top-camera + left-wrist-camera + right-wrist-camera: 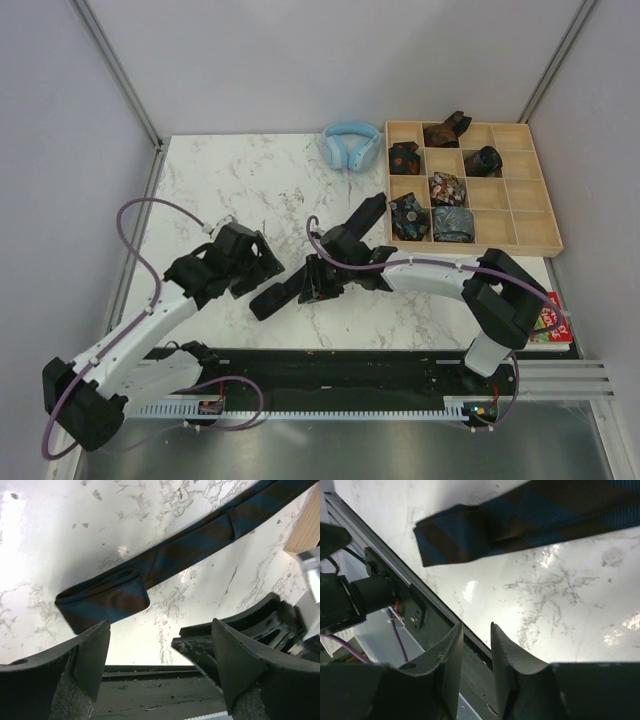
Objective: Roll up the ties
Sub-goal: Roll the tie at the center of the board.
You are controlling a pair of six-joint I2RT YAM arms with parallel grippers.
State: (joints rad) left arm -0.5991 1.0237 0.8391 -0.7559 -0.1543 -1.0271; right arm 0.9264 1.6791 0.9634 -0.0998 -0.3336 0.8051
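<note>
1. Left claw (pixel 160 655): jaws wide, nothing between them. It hangs above the surface (pixel 230 190) at the near-left, clear of the fabric.

2. Right claw (pixel 476 652): jaws drawn to a narrow slit and holding nothing. In the overhead view it sits over the middle of the tie's run.

3. Striped tie (pixel 165 560), blue and brown: it lies flat on the surface, long axis diagonal from near-left to far-right. Its near-left end (pixel 102 600) is doubled over on itself in 1 fold. That end lies just beyond the left claw's fingertips, nearer the left finger (pixel 90 650), and the strip runs away up and to the right.

4. Judgement: rolling has barely begun. The folded end is the working end, and the left claw, open and facing it, looks better placed to take it. The right claw would need to open first.

5. Far right: a wooden tray (pixel 527 197) holds 6 rolled ties (pixel 452 222) by my count, in separate compartments. Light blue headphones (pixel 350 145) lie just beside its far-left corner.
</note>
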